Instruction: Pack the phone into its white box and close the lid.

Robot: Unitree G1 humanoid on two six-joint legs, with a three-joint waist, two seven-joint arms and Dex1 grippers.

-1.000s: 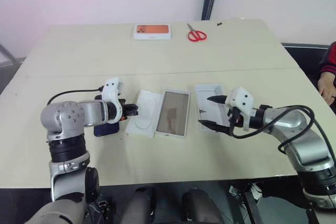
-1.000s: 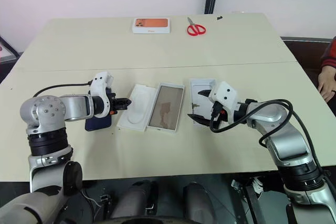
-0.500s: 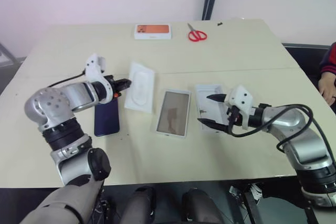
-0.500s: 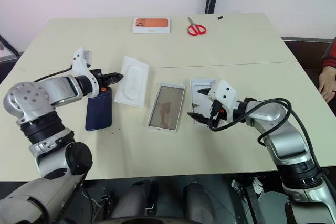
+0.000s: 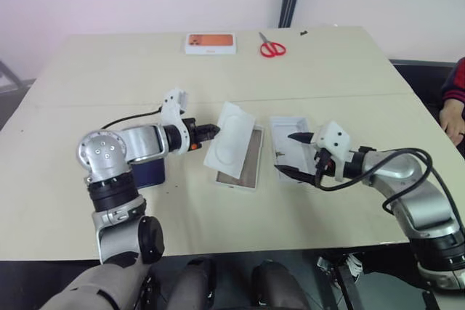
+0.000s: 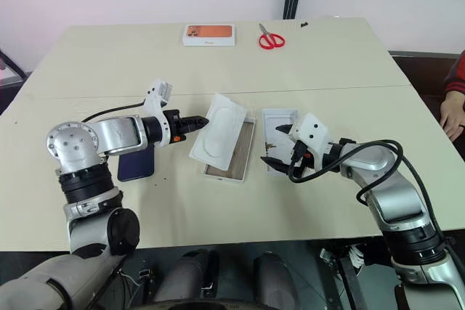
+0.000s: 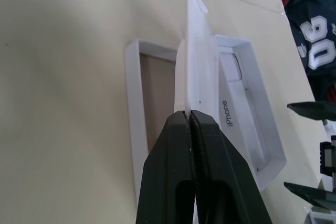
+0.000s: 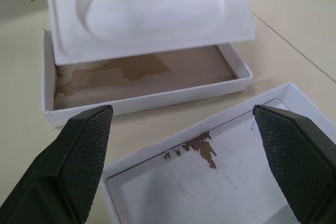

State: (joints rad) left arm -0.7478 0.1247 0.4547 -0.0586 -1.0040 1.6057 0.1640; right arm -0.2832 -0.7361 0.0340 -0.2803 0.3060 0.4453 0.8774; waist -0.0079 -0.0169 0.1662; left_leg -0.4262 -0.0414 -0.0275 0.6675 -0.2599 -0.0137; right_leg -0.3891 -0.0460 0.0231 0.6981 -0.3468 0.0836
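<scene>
My left gripper is shut on the edge of a white moulded inner tray, which hangs tilted over the left part of the white box. The box lies open on the table, its brownish bottom bare. In the left wrist view the tray stands edge-on between the fingers. The lid lies hollow side up just right of the box. My right gripper hovers open over the lid's near end, holding nothing. The dark blue phone lies flat left of the box, partly hidden under my left forearm.
A white box with an orange picture and red scissors lie at the table's far edge. A person's sleeve shows at the right edge, beyond the table.
My left gripper has lifted the inner tray from the table left of the box and carried it right, over the box. The right arm has stayed still.
</scene>
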